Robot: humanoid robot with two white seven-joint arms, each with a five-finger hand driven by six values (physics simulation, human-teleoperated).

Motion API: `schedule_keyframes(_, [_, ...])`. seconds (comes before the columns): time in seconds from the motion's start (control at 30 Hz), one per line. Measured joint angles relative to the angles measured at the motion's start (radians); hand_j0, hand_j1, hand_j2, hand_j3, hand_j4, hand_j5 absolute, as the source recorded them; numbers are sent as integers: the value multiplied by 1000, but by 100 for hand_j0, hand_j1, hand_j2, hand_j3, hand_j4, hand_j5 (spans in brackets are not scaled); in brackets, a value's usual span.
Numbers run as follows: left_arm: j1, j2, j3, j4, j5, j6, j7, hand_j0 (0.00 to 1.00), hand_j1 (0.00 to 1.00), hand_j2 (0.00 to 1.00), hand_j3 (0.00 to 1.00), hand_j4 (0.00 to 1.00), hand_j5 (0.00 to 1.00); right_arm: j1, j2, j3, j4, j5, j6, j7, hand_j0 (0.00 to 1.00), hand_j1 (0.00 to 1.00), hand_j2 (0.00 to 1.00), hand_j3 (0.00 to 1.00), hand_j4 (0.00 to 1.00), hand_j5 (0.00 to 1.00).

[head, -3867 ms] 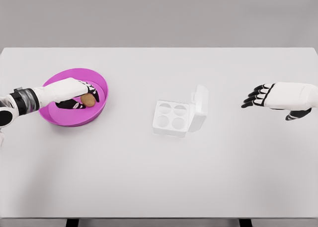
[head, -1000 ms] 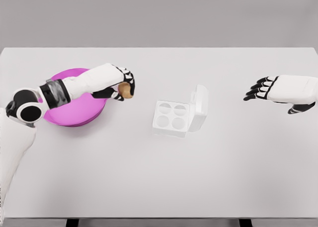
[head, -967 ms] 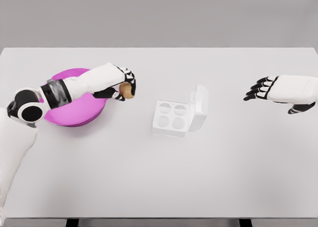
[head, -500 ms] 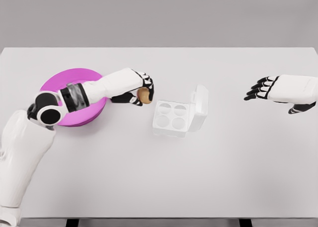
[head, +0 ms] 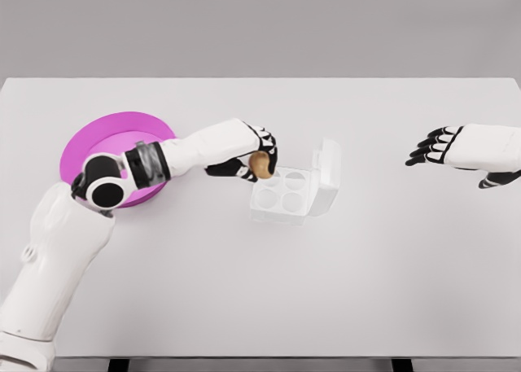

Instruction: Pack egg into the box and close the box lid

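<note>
Now your left robot hand (head: 254, 156), gripping the egg (head: 260, 164), has moved from the pink bowl (head: 89, 136) to the box's (head: 281, 193) 10 o'clock corner, ready to drop it in.

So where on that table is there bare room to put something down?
Bare: the whole near half of the table, and between box and right hand. Crowded: the bowl, left hand with egg.

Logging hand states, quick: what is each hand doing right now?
Left hand: closed on the small brown egg, at the open white four-cup box.
Right hand: open, holding nothing.
</note>
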Motion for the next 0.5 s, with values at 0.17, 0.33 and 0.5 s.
schedule_keyframes(0.17, [0,-17,-11,3,-4,0,0,34,34,34,34,34,34,1,0,0,0,0,0,0,100,100,100,100,100,100])
schedule_keyframes(0.33, [-2,-39,-16,10,-16,0,0,34,34,34,34,34,34,1,0,0,0,0,0,0,100,100,100,100,100,100])
schedule_keyframes(0.5, [-2,-57,-17,19,-30,0,0,36,36,36,36,36,36,1,-1,-1,0,0,0,0,100,100,100,100,100,100])
